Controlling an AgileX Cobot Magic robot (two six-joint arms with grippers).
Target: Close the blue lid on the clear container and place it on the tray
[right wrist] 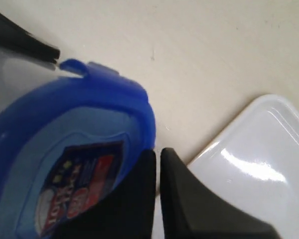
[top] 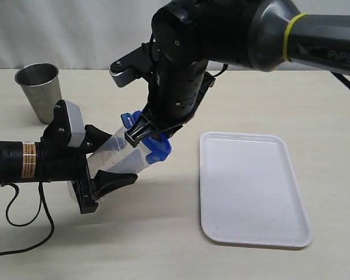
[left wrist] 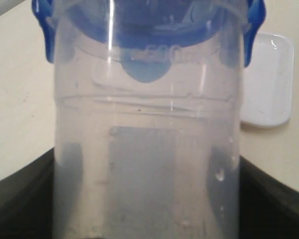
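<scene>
- We see a pale cream bench [top: 163,251] filling the scene, with a white backdrop behind it.
- The robot's black right arm [top: 221,29], ringed with a yellow band, reaches in from the upper right and bends down over the middle of the bench.
- A flat white rectangular plastic tray [top: 251,186] with rounded corners lies on the right of the bench with nothing on it.
- The black left arm [top: 23,160] comes in low from the left edge, its cable looping on the bench below it.
- The tall clear plastic container [top: 118,154] is off the tray, to the tray's left. It is held tilted above the bench, with its mouth pointing up toward the tray side.
- A tapered steel cup [top: 39,90] stands upright at the far left of the bench, well apart from the tray.
- The bright blue rounded-square lid [top: 158,149] sits over the container's mouth, a red-and-white sticker on its top. We cannot tell whether its side flaps are snapped down.
- The left fingers [top: 112,182] stand wide apart, clasping the container's lower body from both sides.
- The right fingers [top: 135,137] are pressed together, holding nothing, with their tips against the lid's edge.
</scene>
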